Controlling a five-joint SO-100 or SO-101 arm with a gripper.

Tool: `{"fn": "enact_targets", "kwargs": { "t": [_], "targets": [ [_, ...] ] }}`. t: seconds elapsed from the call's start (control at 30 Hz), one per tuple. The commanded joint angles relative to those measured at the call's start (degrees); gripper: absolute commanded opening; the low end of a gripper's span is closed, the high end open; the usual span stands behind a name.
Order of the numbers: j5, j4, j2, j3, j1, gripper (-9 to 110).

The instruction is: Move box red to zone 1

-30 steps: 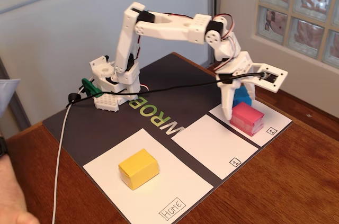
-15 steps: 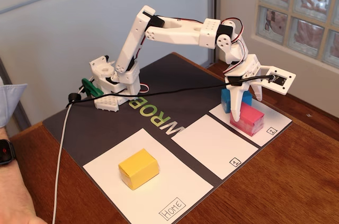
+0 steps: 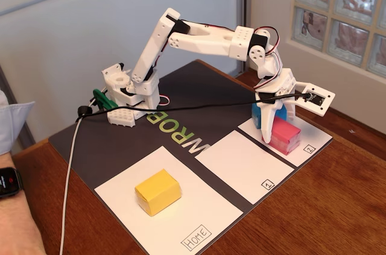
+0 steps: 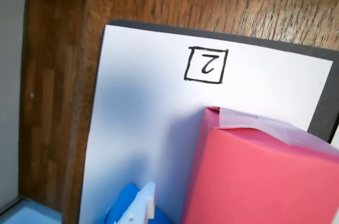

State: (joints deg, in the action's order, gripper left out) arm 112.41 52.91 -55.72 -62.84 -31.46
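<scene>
The red box [image 3: 285, 136] sits on the narrow white panel marked "2" [image 3: 315, 142] at the right end of the dark mat. It fills the lower right of the wrist view [image 4: 259, 176]. My gripper [image 3: 276, 129] hangs over it, open. One white fingertip [image 3: 266, 137] is down at its left side, between it and the blue block [image 3: 259, 116]. In the wrist view that fingertip [image 4: 144, 203] stands a small gap away from the red box; the other finger is hidden. Zone 1 [image 3: 241, 164], the white panel marked "1", lies empty just left of the red box.
A yellow block [image 3: 158, 192] sits on the large "HOME" panel [image 3: 181, 222] at the front left. The blue block also shows in the wrist view [image 4: 119, 212]. The arm's base [image 3: 129, 95] and a black cable [image 3: 199, 107] cross the back of the mat. A person's arm [image 3: 15, 207] is at the left edge.
</scene>
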Motion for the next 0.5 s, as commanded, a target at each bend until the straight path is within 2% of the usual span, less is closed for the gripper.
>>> {"fn": "enact_targets", "kwargs": {
  "t": [0.0,0.47],
  "targets": [
    [-0.09,0.18,-0.09,3.16,-0.35,51],
    [1.23,-0.79,4.31,3.16,-1.49,46]
  ]
}}
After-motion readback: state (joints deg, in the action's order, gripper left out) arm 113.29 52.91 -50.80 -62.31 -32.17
